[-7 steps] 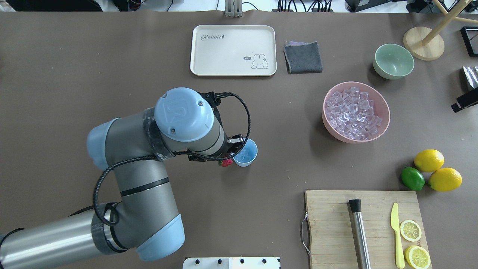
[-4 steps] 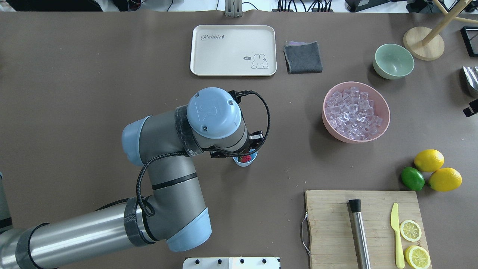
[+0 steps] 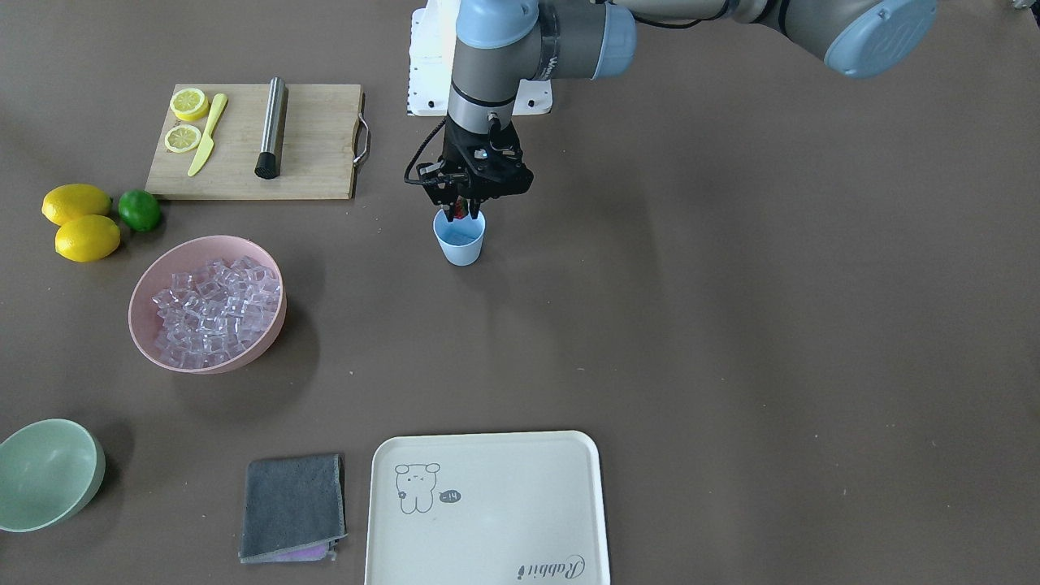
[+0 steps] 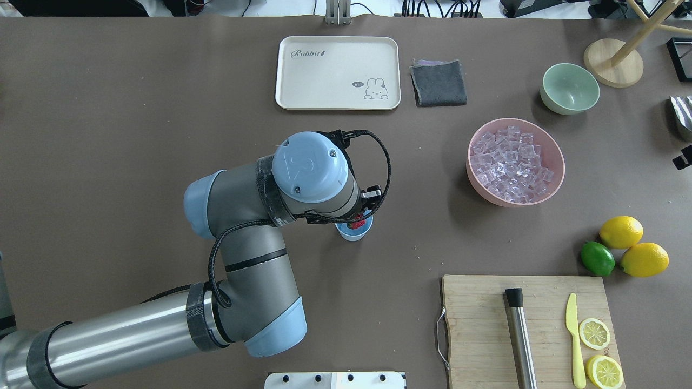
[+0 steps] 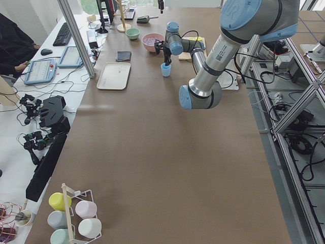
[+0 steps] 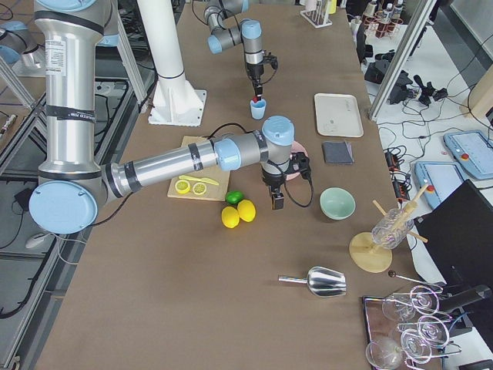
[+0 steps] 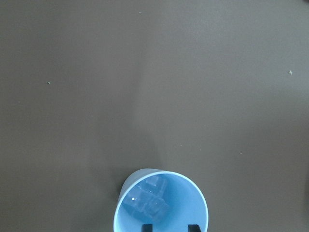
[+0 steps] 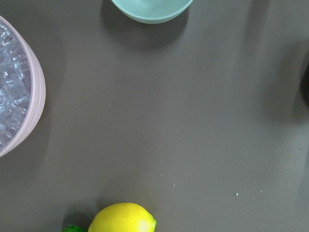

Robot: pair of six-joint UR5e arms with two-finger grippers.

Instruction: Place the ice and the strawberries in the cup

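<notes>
Looking down on a brown table, we are seeing the left gripper hovering directly over the cup, which is standing upright near the middle of the table. Its two fingers are drawn close together and appear to be pinching the strawberry just above the cup's mouth. A few cubes of ice are already lying in the bottom of the cup, while many more are sitting in the pink bowl well off to the right in the overhead view. The right gripper is hanging over bare table between that bowl and the lemons; we cannot tell how far its fingers are parted. We are judging the risks like this: the cup is looking small and light, so fingers dipping lower or drifting sideways could be nudging its rim and tipping it, spilling the ice. If the berry is being let go off-centre, it could be striking the rim and rolling away across the table. It might also be clinging to one finger as the grip is opening. Comparing with the overhead picture from about a second earlier, the strawberry was then hanging just left of the cup, outside its rim, and it is now sitting over the opening. The left arm has swung rightward to bring it there, and the cup is standing on the same spot.
</notes>
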